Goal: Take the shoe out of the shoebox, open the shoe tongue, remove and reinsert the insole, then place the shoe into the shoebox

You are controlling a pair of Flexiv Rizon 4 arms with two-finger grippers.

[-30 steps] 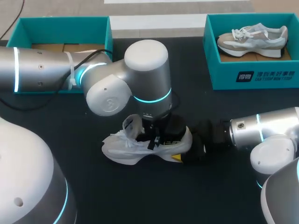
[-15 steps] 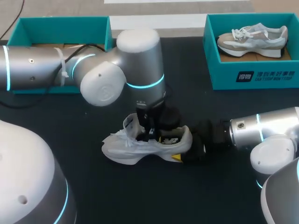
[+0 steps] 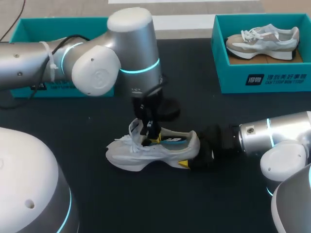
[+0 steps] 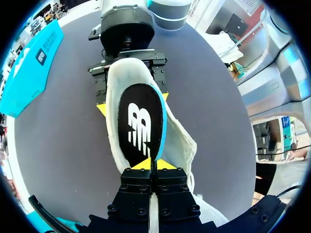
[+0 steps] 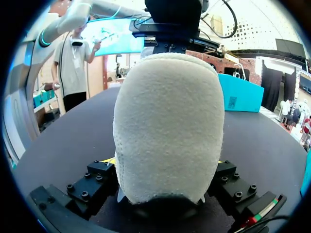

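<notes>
The left gripper [image 4: 151, 165] stands over the white shoe [image 3: 146, 153], its yellow tips pinched narrow on the front edge of the black insole [image 4: 140, 127], which lies inside the shoe. The right gripper [image 5: 165, 162] is clamped on the shoe's heel from both sides. The shoe rests upright on its sole near the middle of the dark desk [image 3: 146, 208], outside both boxes. At the desk's far right corner a teal shoebox [image 3: 262, 80] holds a second, grey-and-white shoe [image 3: 262, 41] lying on its side, and at the far left a matching teal box [image 3: 48, 25] is mostly hidden behind the left arm.
</notes>
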